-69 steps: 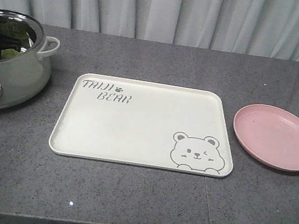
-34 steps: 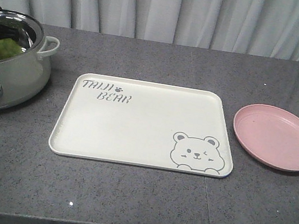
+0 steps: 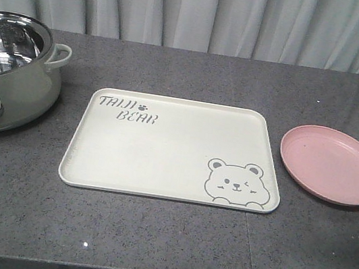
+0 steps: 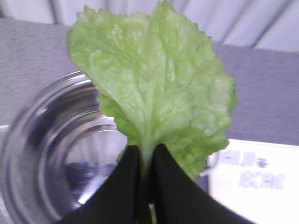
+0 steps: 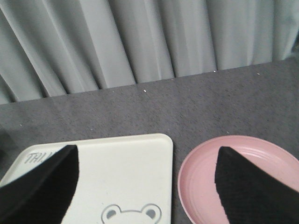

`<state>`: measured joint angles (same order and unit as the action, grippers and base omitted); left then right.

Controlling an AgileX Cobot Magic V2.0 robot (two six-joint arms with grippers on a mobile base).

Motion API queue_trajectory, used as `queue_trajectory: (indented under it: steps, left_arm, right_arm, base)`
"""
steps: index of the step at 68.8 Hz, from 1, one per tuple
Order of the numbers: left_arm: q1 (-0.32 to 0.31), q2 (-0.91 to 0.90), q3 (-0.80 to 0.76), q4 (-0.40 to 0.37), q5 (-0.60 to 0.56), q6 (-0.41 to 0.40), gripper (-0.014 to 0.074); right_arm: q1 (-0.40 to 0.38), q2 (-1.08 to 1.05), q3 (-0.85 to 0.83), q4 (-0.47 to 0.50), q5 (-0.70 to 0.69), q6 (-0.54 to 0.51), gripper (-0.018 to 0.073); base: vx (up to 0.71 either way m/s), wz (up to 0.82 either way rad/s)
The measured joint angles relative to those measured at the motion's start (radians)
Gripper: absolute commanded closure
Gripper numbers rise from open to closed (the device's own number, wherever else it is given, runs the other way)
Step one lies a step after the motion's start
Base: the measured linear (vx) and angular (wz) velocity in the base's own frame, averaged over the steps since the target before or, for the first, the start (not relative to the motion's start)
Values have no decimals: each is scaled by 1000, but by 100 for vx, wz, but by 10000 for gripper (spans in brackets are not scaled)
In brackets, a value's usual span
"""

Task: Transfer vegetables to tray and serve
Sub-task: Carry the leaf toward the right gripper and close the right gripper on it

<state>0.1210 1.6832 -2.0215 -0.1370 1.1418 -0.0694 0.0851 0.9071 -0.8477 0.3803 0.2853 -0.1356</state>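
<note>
Counter: a dark grey speckled countertop with a pale pleated curtain behind it.
Pot: a steel pot with a white side handle stands at the far left, near the tray's left edge but apart from it.
Plate: a round pink plate lies to the right of the tray, close but not touching.
Tray: the cream tray with the bear drawing and "TAIJI BEAR" lettering lies flat mid-counter, between pot and plate.
Vegetable: the lettuce leaf hangs in the air over the pot's mouth, upright with its stem end down. A green edge shows in the front view's top-left corner.
Left claw: the left gripper has its black fingers pressed together on the base of the leaf's pale midrib.
Right claw: the right gripper is spread wide and grips nothing, with one finger over the tray and the other over the plate.
</note>
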Motion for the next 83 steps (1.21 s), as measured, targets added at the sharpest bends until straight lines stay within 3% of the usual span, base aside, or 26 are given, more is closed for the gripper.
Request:
queue_trajectory:
  steps: [8,17,28,35,45,60,83]
  left_arm:
    - [-15,-19,0,-117,8,47,603]
    - [-59,-19,0,-237,9,106,603]
    - [-149,-19,0,-287,5,148,603]
    - [-213,-19,0,-291,0,165,603]
    - [-319,-8,0,-294,-24,180,603]
    - [-454,45,0,-295,-101,188,603]
    - [-568,130,0,-295,-165,202,603]
  right_arm:
    - [0,126,-132,237,52,-210,-10]
    - [0,264,-276,610,201,-528,-10]
    - [0,426,-387,1068,427,-832,-10]
    - [0,519,-424,1248,537,-914,-10]
    - [0,633,-461,1294,658,-947,-10]
    - [0,703,-477,1297,694,-960,-10]
    - [0,703,-478,1300,690,-970,-10]
  base:
    - [0,0]
    - [0,0]
    - [0,0]
    - [0,0]
    - [0,0]
    - [0,0]
    - [0,0]
